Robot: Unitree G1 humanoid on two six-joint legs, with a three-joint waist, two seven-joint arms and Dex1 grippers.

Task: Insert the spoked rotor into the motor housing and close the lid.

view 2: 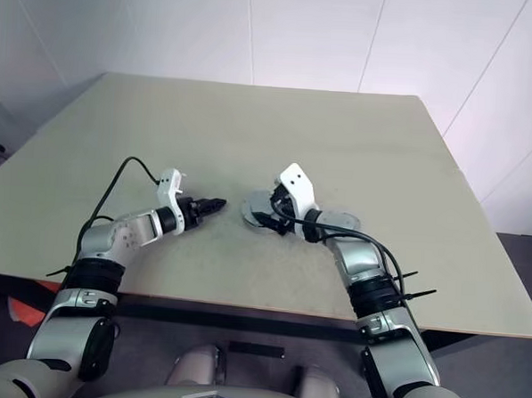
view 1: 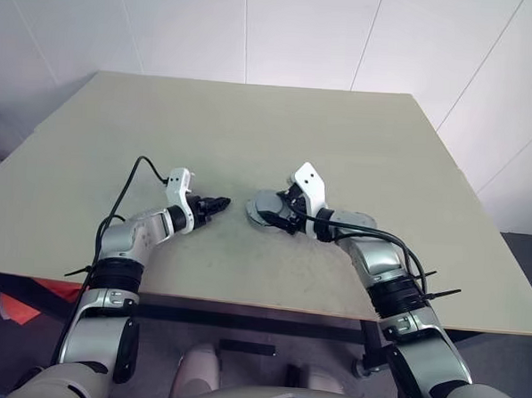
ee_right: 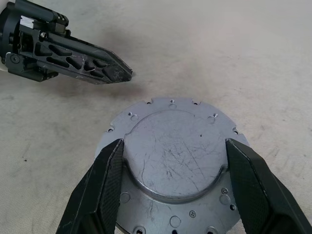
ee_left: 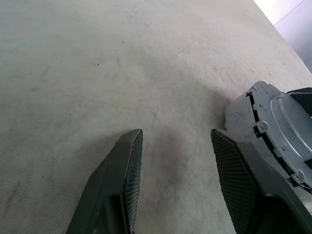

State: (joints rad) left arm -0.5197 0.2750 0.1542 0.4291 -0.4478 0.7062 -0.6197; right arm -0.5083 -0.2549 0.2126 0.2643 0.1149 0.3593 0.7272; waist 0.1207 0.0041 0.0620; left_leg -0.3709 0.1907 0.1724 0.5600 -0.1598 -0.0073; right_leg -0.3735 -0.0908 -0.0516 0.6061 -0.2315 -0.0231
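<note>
Between end effectors: bare table (view 1: 251, 136) | motor housing (ee_right: 170, 161) straddled by right end effector (ee_right: 170, 187)

We're looking at what reads as a robotics lab or test room, plain and stripped back. A big pale beige table (view 1: 251, 145) takes up most of the scene, its top scuffed and marked, with a raw wooden edge along the near side. Behind it, at the far side, stand white panelled walls (view 1: 301, 31) with thin seams running through them, bare of any decoration. To the right, dark grey floor (view 1: 526, 257) shows past the table's edge. Down at the near left, under the table, something orange-red (view 1: 43, 290) sits on the floor; what it is can't be made out.
</note>
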